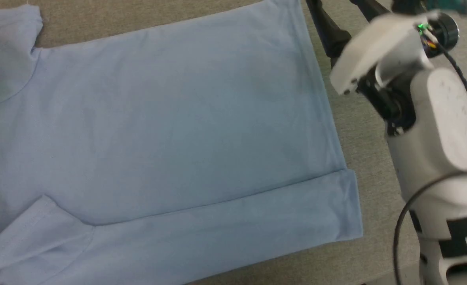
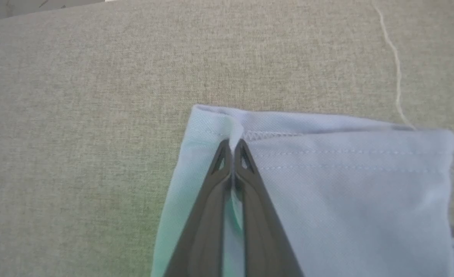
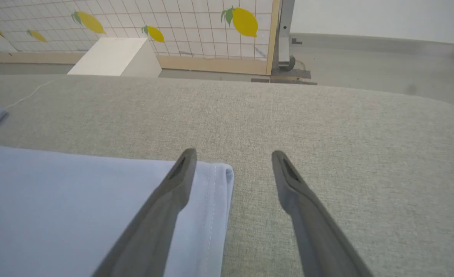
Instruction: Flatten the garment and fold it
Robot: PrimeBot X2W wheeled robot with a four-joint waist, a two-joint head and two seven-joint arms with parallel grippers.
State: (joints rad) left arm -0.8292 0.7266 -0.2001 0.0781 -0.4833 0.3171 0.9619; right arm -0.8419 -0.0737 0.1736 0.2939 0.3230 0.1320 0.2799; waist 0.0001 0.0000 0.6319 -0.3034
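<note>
The garment, a light blue T-shirt, lies spread flat on the grey-beige cloth surface, with its near side folded over in a long strip. In the left wrist view my left gripper is shut on the garment, pinching a small ridge of cloth at a stitched hem near a corner. My right gripper stands open just above a hemmed corner of the garment. One finger is over the cloth and the other over the bare surface. My pale right forearm rises at the right of the head view.
A loose pale thread lies on the surface beyond the hem. Past the surface's far edge are a white box, a tiled panel with lemon prints and bare floor. Open surface lies right of the garment.
</note>
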